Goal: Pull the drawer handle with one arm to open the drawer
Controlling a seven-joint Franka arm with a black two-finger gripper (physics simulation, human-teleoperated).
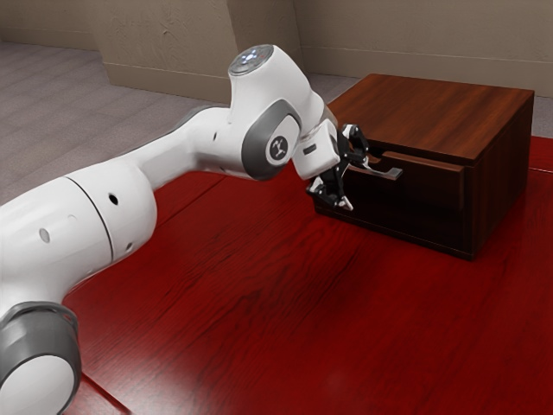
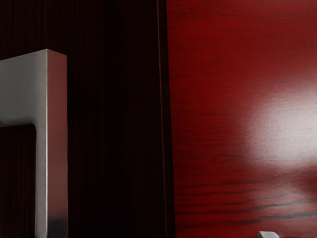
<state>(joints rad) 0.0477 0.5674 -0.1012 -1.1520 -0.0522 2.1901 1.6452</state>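
Note:
A dark wooden cabinet [image 1: 432,112] stands on the red table [image 1: 259,303] toward the exterior view's right. Its drawer front [image 1: 415,194] faces the arm and looks about level with the cabinet's face. A silver bar handle [image 1: 384,169] sticks out from the drawer. My black gripper [image 1: 348,170] is at the handle's end nearer the arm. It is open, with one finger above the bar and one below. In the wrist view the handle [image 2: 49,148] is close, against the dark drawer front [image 2: 114,119], with the table [image 2: 237,124] beside it.
The red table spreads wide in front of the cabinet. Grey floor [image 1: 69,95] and a beige wall [image 1: 164,43] lie behind the arm.

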